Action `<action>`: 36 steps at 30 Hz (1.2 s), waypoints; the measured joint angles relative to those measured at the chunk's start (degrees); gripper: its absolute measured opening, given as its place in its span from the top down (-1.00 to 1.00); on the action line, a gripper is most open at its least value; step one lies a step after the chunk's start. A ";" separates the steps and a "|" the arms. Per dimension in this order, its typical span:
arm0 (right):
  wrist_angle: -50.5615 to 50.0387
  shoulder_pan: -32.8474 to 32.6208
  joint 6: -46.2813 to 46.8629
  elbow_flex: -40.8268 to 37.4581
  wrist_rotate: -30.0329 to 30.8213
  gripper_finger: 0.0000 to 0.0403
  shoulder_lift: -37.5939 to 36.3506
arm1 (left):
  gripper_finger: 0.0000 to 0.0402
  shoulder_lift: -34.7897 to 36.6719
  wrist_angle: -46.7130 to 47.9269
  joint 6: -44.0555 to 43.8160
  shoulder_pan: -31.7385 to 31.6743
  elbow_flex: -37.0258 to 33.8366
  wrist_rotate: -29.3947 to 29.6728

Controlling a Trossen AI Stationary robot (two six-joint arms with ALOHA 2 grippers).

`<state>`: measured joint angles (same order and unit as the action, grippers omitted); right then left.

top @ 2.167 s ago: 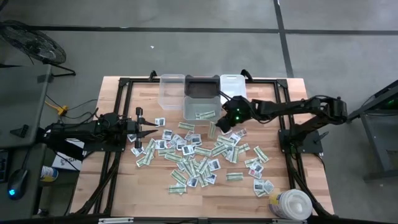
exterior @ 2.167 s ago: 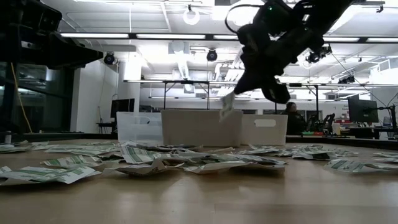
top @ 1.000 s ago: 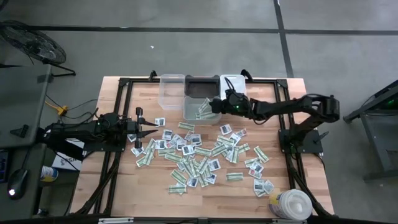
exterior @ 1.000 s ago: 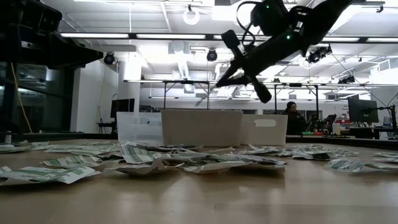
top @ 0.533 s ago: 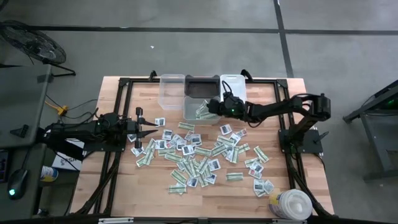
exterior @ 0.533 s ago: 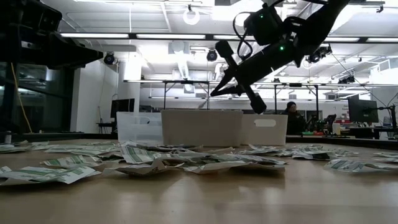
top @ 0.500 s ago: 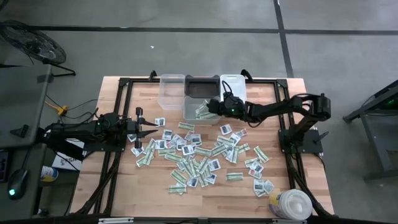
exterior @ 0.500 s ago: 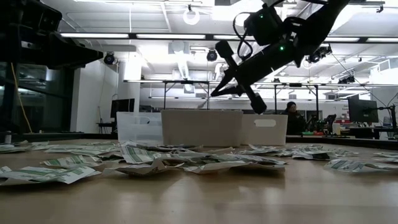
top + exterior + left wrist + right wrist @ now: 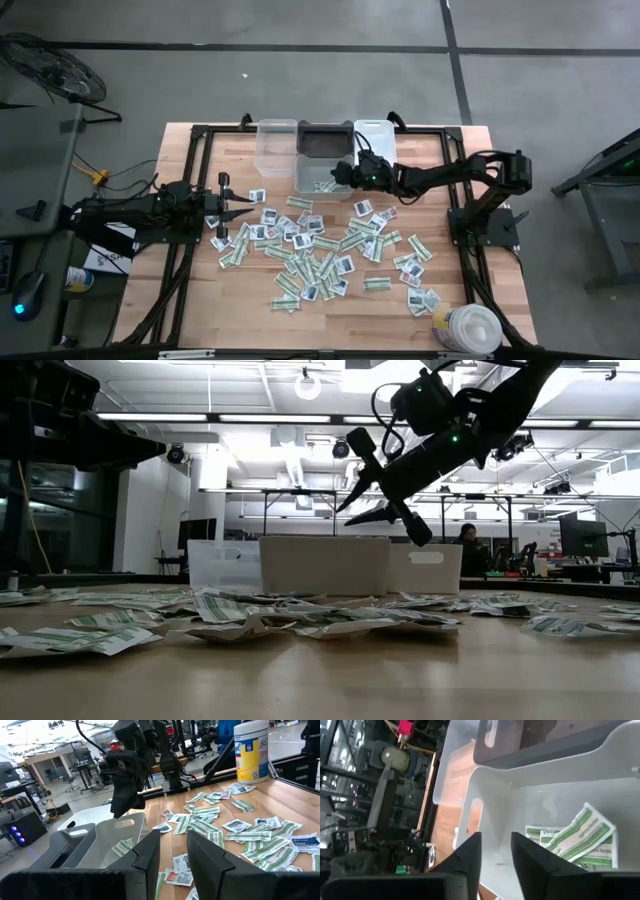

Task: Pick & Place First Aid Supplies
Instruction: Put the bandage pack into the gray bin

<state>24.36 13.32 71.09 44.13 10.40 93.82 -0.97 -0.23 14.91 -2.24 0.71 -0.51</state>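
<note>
Flat green-and-white packets [image 9: 325,245] litter the wooden desk [image 9: 190,290]. The right end effector [image 9: 343,172] hangs narrowly parted and empty over a translucent plastic bin [image 9: 303,171] holding striped strips [image 9: 575,837]. The left end effector [image 9: 243,210], narrowly parted, holds nothing.

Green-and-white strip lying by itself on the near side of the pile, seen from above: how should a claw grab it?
Probably straight down from above, pinching the lone strip across its narrow width at the middle. It lies flat on the table, long side running left to right, with bare wood around it, so fingers should fit beside both long edges.
</note>
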 joint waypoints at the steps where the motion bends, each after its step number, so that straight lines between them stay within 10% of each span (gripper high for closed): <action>1: -0.01 0.00 -1.01 0.00 -0.73 0.43 -0.08 | 0.52 0.00 0.02 0.00 0.00 -0.02 0.02; 13: -17.09 -3.82 -14.78 0.01 -9.55 0.34 -8.32 | 0.52 0.00 0.00 0.00 0.02 0.00 0.00; 22: -29.75 -13.16 -45.51 0.01 -16.96 0.34 -10.03 | 0.52 0.00 0.01 0.00 0.02 -0.01 0.00; 36: -35.97 -28.89 -85.48 0.63 4.72 0.34 -5.41 | 0.52 0.00 0.00 -0.01 0.01 -0.02 0.00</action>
<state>-11.61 -15.57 -14.38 44.75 15.12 88.41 -0.97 -0.22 14.90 -2.23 0.69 -0.51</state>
